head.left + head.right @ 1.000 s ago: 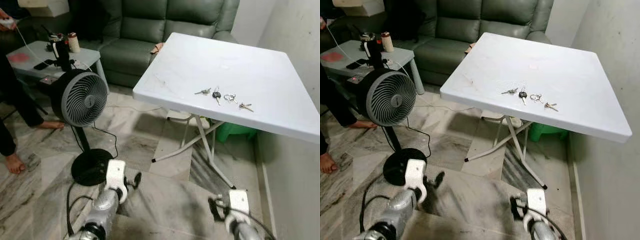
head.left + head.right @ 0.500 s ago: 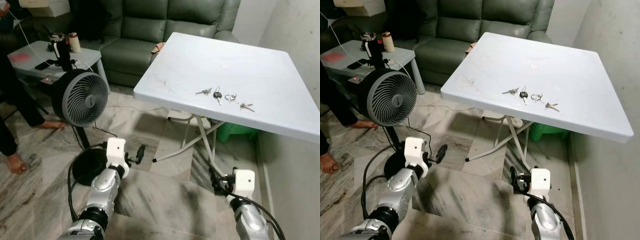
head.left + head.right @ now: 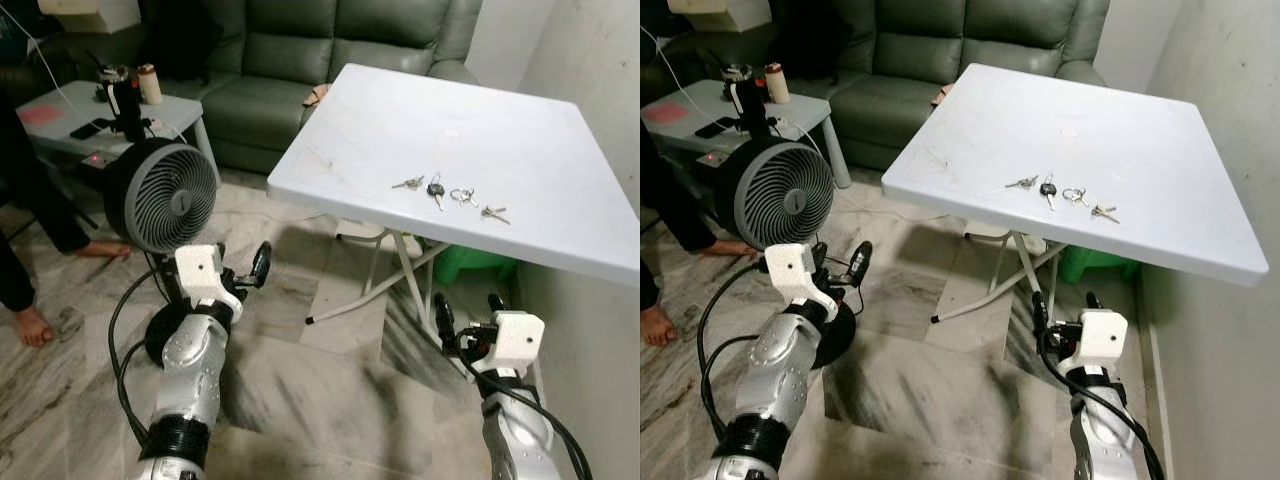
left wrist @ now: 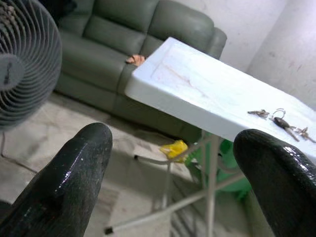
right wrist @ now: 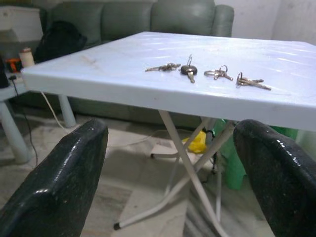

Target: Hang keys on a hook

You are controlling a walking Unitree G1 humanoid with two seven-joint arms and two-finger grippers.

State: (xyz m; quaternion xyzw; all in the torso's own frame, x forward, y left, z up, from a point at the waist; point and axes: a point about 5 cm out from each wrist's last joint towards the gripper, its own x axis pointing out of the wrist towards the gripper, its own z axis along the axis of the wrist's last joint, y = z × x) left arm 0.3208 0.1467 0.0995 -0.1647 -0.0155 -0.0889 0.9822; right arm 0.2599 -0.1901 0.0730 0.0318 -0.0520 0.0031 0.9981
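Here, keys lying in row near front edge of white folding table. Left gripper hanging just above table height beside fan, fingers spread wide, holding nothing. Right gripper hovering in front of table edge, likewise gaping, empty.

The person beside the fan is cut off at the frame edge.

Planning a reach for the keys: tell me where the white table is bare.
The white table is bare beyond the keys, toward the sofa, and along its left edge. The keys crowd only a short row near the front edge; both grippers are just above tabletop height.
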